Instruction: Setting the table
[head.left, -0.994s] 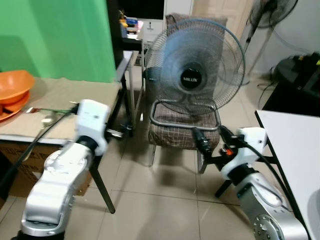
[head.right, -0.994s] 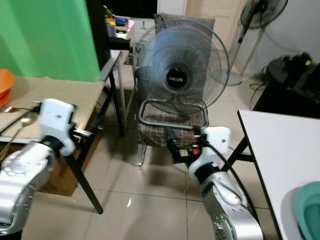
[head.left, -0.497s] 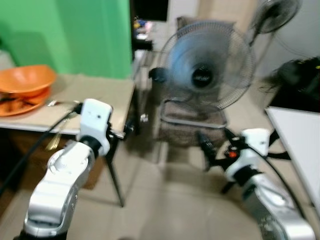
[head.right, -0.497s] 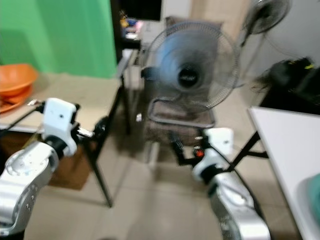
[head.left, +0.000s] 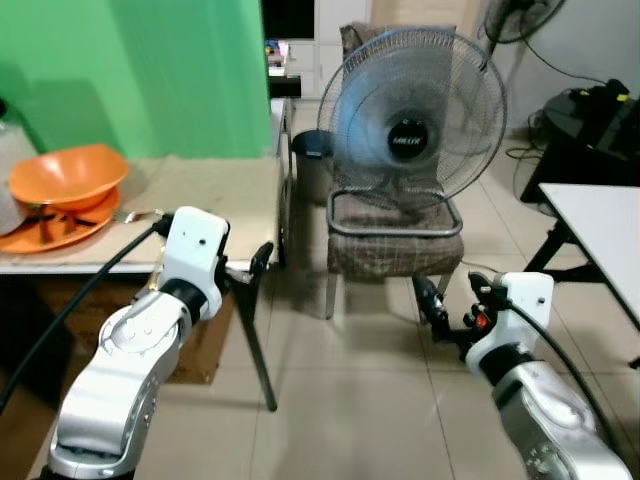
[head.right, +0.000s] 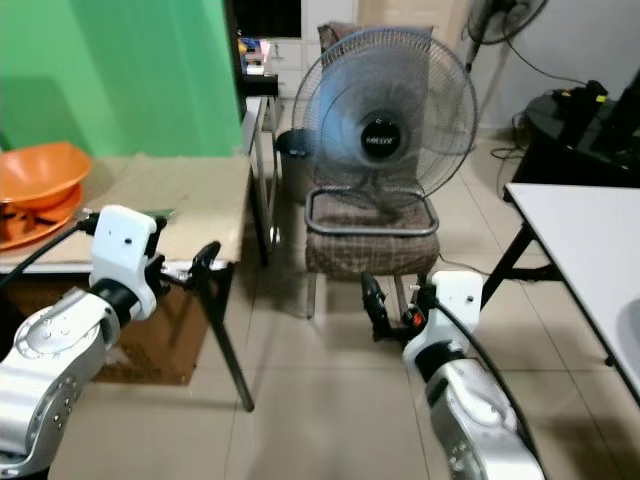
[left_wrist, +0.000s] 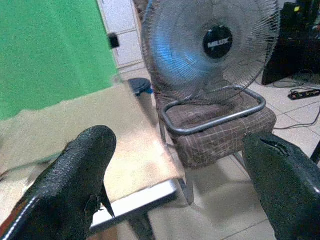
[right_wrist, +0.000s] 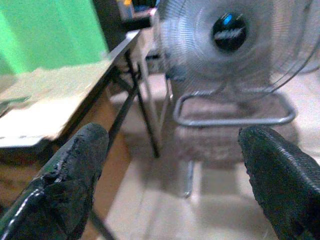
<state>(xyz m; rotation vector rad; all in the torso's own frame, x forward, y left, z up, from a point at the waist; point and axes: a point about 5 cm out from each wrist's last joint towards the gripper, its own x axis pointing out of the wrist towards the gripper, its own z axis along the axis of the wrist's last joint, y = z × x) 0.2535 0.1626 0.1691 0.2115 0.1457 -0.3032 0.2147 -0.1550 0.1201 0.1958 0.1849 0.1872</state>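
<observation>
On the tan table (head.left: 210, 190) at left sat an orange bowl (head.left: 68, 175); fan (head.left: 420, 125) on chair (head.left: 395, 235) over tiled floor (head.left: 350, 400). Left gripper (left_wrist: 175, 170) and right gripper (right_wrist: 170, 165) hung fingers apart, empty.

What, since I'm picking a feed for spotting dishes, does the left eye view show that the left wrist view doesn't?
Left eye view: an orange bowl on an orange plate at the tan table's left end, a white table on the right, and the right gripper low by the chair. Left wrist view: the left gripper up close, jaws wide apart. Both: the fan, chair, tan table and green wall.
</observation>
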